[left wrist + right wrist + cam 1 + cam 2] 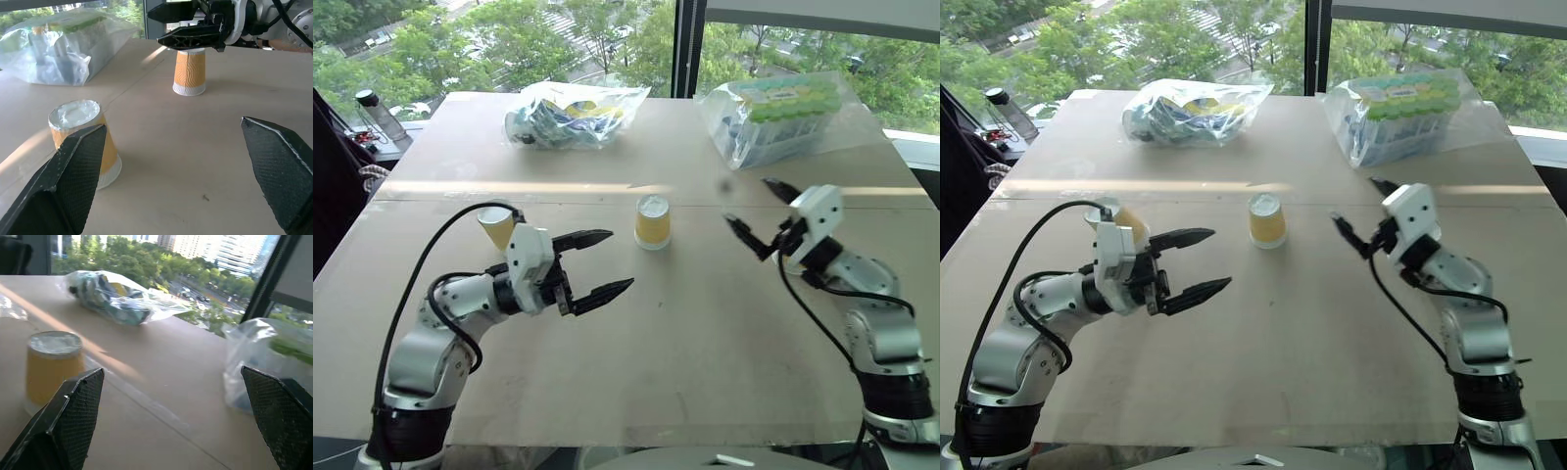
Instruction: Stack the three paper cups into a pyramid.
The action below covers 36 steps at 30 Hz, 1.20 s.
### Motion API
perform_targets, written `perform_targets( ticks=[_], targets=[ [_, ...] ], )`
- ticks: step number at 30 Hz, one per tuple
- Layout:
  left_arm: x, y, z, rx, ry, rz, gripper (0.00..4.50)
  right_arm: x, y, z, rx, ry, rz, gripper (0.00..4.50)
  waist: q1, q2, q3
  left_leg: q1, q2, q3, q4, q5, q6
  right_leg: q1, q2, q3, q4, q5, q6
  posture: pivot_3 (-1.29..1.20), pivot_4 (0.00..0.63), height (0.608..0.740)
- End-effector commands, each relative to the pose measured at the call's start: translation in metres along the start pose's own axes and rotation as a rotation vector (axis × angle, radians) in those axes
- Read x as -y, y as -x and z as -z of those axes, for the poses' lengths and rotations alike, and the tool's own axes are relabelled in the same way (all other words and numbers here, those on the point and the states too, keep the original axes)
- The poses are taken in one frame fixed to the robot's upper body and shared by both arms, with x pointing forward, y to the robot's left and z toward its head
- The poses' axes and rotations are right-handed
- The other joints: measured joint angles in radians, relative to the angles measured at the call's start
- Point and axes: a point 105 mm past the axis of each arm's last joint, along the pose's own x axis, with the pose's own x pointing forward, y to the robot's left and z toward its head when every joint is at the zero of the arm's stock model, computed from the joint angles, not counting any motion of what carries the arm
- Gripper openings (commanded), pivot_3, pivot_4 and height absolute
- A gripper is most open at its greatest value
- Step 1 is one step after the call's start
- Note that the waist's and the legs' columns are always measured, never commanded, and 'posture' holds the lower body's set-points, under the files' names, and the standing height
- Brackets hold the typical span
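Starting on the left: one paper cup (496,226) sits upside down on the tabletop (705,333), half tucked behind the left gripper (597,264). That gripper's jaws are spread wide with nothing in them, pointing across toward the middle.

Dead centre is the second cup (652,221), also upside down with its white base facing up, standing on its own, well apart from both arms. Behind it, at the far edge, two clear plastic bags: one with bluish packets (570,115) on the left, one with green-capped items (783,116) on the right.

Over on the right, the right gripper (751,213) hangs above the tabletop, jaws spread and empty too. The third cup (190,72) shows from the left wrist camera, standing upside down just below and beyond that right gripper.

So all three are still single, no pyramid yet, by my read.

Handling-wise, these look super light and thin-walled, so they'd crush or skid easily. I'd pinch gently across the tapered sides around mid-height, not the rim, and keep it upright so it lands flat.
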Motion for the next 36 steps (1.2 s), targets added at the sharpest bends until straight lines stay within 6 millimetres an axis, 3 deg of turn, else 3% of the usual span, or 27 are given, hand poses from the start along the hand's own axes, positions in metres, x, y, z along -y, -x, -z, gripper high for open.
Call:
perform_targets(
  ticks=[1, 4, 12, 19, 22, 25, 36],
  targets=[
    [0.006, -0.010, -0.016, 0.022, -0.027, 0.062, 4.50, 0.024, 0.026, 0.002, -0.036, -0.006, 0.108, 4.43, 0.000, 0.000, 0.000, 0.000, 0.000, 0.000, 0.000, 0.000, 0.000, 0.000, 0.000, 0.000, 0.000, 0.000, 0.000, 0.00, 0.150, 0.740],
    [0.006, -0.017, -0.022, 0.024, -0.030, 0.095, 4.50, 0.033, 0.045, 0.021, -0.108, -0.063, 0.165, 4.43, 0.003, 0.000, 0.000, -0.001, 0.000, -0.001, -0.001, 0.000, -0.001, 0.000, 0.001, 0.000, -0.001, 0.000, 0.000, 0.00, 0.150, 0.740],
    [0.006, -0.019, -0.028, 0.012, -0.024, 0.142, 4.50, 0.035, 0.051, 0.042, -0.166, -0.181, 0.223, 4.43, -0.002, 0.001, 0.000, 0.001, 0.000, -0.003, 0.000, 0.000, 0.000, 0.000, 0.003, 0.002, -0.001, 0.000, 0.000, 0.00, 0.150, 0.740],
    [0.007, -0.019, -0.028, 0.001, -0.030, 0.159, 4.50, 0.029, 0.046, 0.036, -0.106, -0.308, 0.200, 4.43, 0.001, 0.001, 0.000, 0.000, 0.000, -0.003, 0.000, 0.000, 0.000, 0.000, 0.003, 0.002, -0.002, 0.000, 0.000, 0.00, 0.150, 0.740],
    [0.011, -0.021, -0.030, 0.036, -0.021, 0.164, 4.50, 0.026, 0.044, 0.033, -0.096, -0.315, 0.174, 3.72, 0.001, 0.001, 0.000, 0.000, 0.000, -0.003, 0.000, 0.000, 0.000, 0.000, 0.003, 0.002, -0.002, 0.000, 0.000, 0.00, 0.150, 0.740],
    [0.016, -0.018, -0.024, 0.029, -0.001, 0.154, 4.50, 0.024, 0.041, 0.038, -0.126, -0.297, 0.165, 2.36, 0.000, 0.001, 0.000, 0.000, 0.000, -0.003, 0.000, 0.000, 0.000, 0.000, 0.003, 0.002, -0.002, 0.000, 0.000, 0.00, 0.150, 0.740],
    [0.015, -0.012, -0.017, 0.017, 0.003, 0.096, 4.50, 0.022, 0.039, 0.044, -0.143, -0.235, 0.142, 2.36, 0.000, 0.001, 0.000, 0.000, 0.000, -0.006, 0.000, 0.000, 0.000, 0.001, 0.004, 0.002, -0.001, -0.001, -0.003, 0.00, 0.150, 0.740]
  ],
)
